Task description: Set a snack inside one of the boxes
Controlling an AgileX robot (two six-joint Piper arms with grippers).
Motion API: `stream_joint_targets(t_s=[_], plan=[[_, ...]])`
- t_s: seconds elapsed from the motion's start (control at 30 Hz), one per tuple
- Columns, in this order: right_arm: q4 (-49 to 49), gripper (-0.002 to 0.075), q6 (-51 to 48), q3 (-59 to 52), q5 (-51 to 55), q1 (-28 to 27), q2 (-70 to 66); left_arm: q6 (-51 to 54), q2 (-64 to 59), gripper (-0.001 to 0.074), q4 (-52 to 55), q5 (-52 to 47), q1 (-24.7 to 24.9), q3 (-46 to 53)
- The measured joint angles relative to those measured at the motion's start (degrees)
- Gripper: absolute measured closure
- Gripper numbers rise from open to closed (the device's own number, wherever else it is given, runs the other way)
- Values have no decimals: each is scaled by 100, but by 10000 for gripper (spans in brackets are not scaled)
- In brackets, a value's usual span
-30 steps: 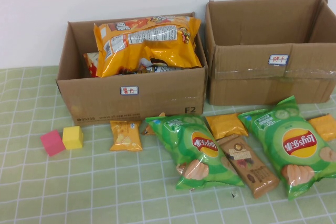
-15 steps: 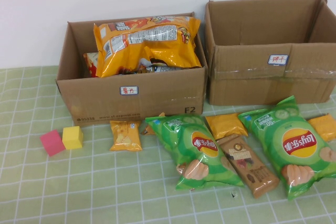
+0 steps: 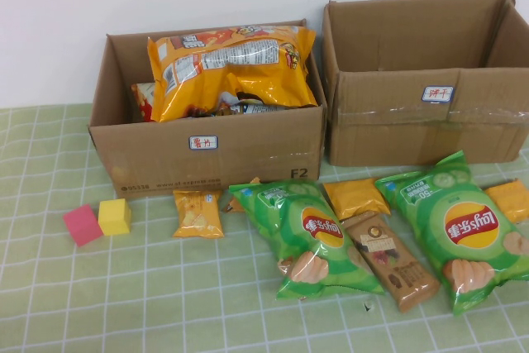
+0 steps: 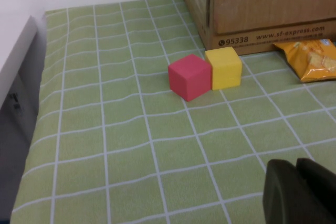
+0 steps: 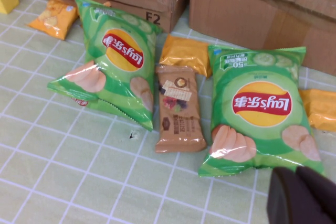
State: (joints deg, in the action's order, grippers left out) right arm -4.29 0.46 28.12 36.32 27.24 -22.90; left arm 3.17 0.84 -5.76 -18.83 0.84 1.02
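Note:
The snack [image 3: 231, 68], a large orange-yellow chip bag with a white nutrition panel, lies tilted on top of other packets inside the left cardboard box [image 3: 248, 155]. That box carries a small white label with red characters. Neither arm shows in the high view. My left gripper [image 4: 295, 166] hovers shut and empty over the green checked cloth, well short of the pink cube [image 4: 189, 76] and yellow cube [image 4: 224, 66]. My right gripper [image 5: 296, 176] is shut and empty just beyond the near edge of a green Lay's bag [image 5: 260, 108].
A wider taped box [image 3: 421, 113] stands open to the right of the first. In front of the boxes lie two green Lay's bags [image 3: 310, 237] [image 3: 463, 225], a brown snack bar [image 3: 388, 258] and small orange packets [image 3: 198, 212] [image 3: 355, 196]. Pink and yellow cubes [image 3: 97, 221] sit front left.

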Motion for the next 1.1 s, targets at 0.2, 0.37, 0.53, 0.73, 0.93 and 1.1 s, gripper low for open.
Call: stream_joint_targets(t_s=[0.2, 0.37, 0.53, 0.73, 0.93, 1.1], plan=[[0, 722, 0, 0, 0, 0, 0, 60, 0, 728, 0, 0, 0, 0], [10, 722, 0, 0, 0, 0, 0, 83, 0, 728, 0, 0, 0, 0], [10, 722, 0, 0, 0, 0, 0, 83, 0, 728, 0, 0, 0, 0], [10, 722, 0, 0, 0, 0, 0, 83, 0, 728, 0, 0, 0, 0], [222, 722, -10, -667, -400, -492, 464, 83, 0, 728, -24, 0, 8, 0], [291, 723, -10, -1684, -1041, -1668, 1486, 83, 0, 728, -24, 0, 8, 0]])
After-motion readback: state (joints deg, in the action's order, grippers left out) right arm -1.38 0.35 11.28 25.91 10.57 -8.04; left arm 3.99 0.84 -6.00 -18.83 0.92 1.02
